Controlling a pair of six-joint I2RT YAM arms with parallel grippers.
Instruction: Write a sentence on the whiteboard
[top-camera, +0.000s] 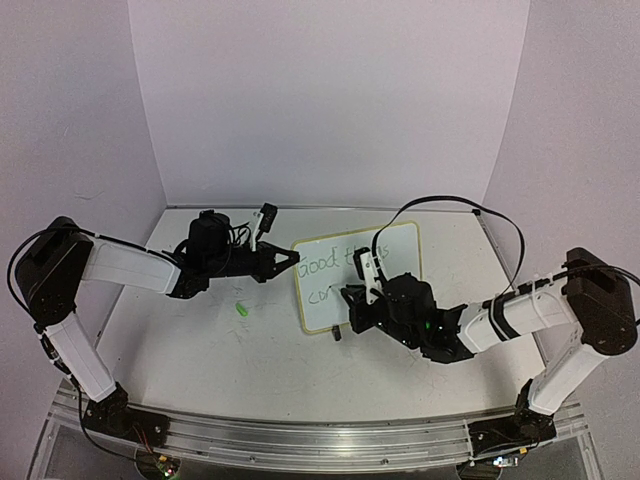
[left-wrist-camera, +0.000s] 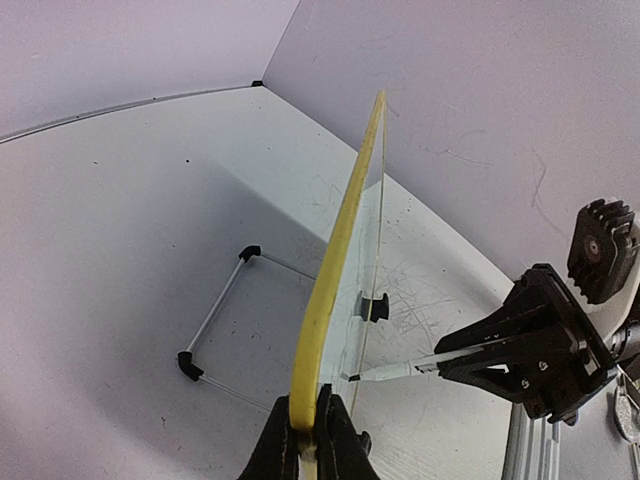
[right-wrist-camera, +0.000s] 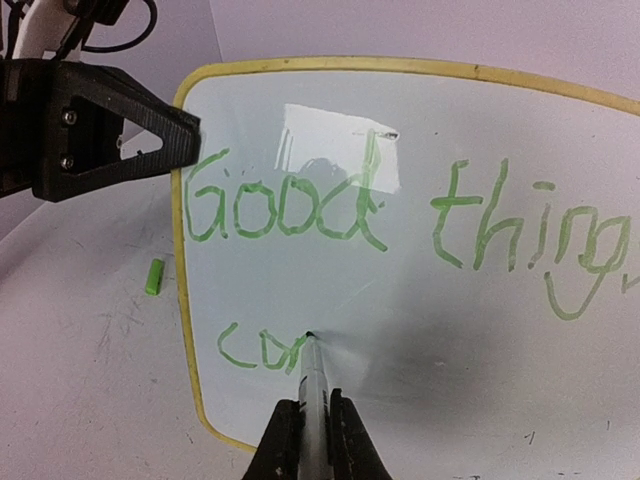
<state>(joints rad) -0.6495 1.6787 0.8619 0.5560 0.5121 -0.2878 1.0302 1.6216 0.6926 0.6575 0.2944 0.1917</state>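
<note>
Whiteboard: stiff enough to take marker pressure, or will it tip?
Probably tippy: the whiteboard stands thin on a slim wire stand. Likely light and a bit flexy, hence the left gripper pinching its yellow rim while the marker presses.

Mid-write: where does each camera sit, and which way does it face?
Top external: above and behind, looking down on the table; both arms show.
Left wrist: looks along the whiteboard edge-on; left end effector clamps its rim.
Right wrist: faces the writing; right end effector holds the marker.
Shared: both wrist views show the whiteboard and the other arm's end effector.
</note>
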